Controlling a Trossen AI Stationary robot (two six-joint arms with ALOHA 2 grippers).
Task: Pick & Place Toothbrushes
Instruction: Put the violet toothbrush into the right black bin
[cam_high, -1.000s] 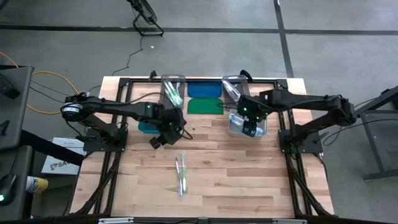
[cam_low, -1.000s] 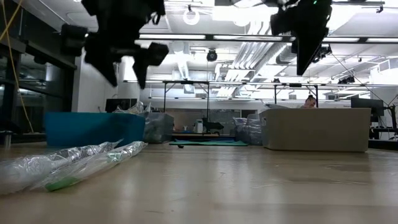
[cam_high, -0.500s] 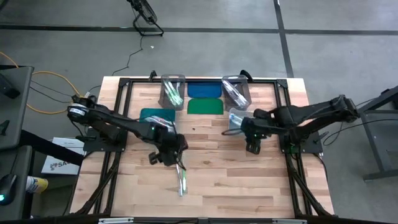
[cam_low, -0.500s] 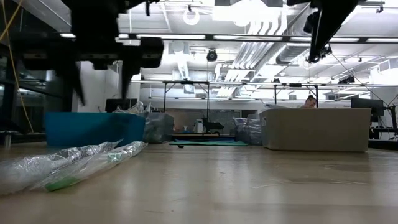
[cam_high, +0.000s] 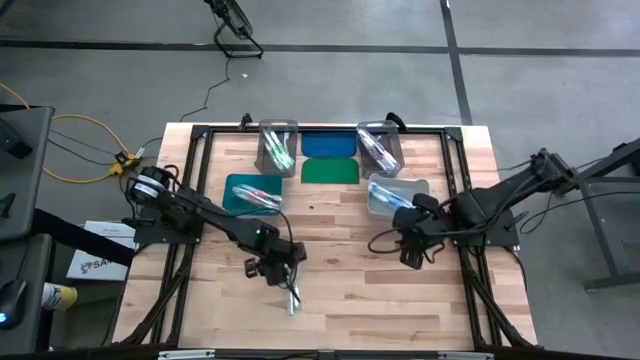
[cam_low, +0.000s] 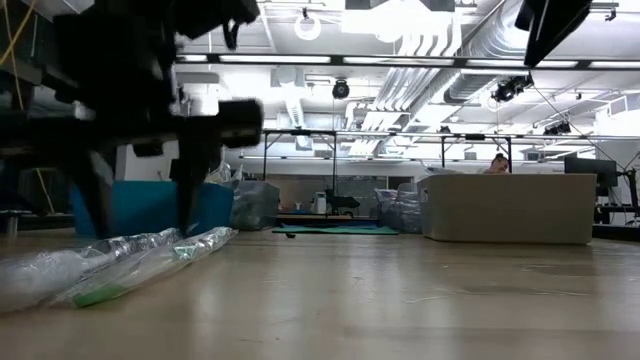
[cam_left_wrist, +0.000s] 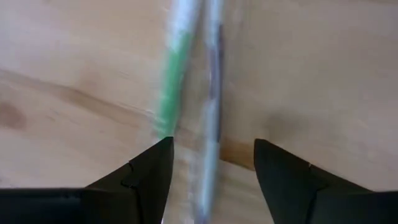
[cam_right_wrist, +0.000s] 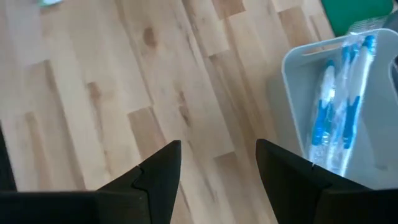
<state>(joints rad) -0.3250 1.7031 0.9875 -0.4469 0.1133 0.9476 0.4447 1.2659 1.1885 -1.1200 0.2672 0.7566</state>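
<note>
Loose toothbrushes (cam_high: 291, 285) lie mid-table under the left pincer (cam_high: 277, 272) — four bins (cam_high: 398, 195) stand behind, toward the far edge.

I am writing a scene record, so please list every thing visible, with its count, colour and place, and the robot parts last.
Loose toothbrushes: about two, clear-wrapped, one with green, on the near middle of the table.
Teal bin: one, left of centre, some toothbrushes inside.
Pale bin: one, light grey, right of centre, blue toothbrushes inside.
Clear bins: two, at the far edge, toothbrushes inside.
Lids: two, blue and green, flat between the clear bins.
Table: one, light wood.
Left gripper: open, directly over the loose toothbrushes.
Right gripper: open, empty, above bare wood near the pale bin.
</note>
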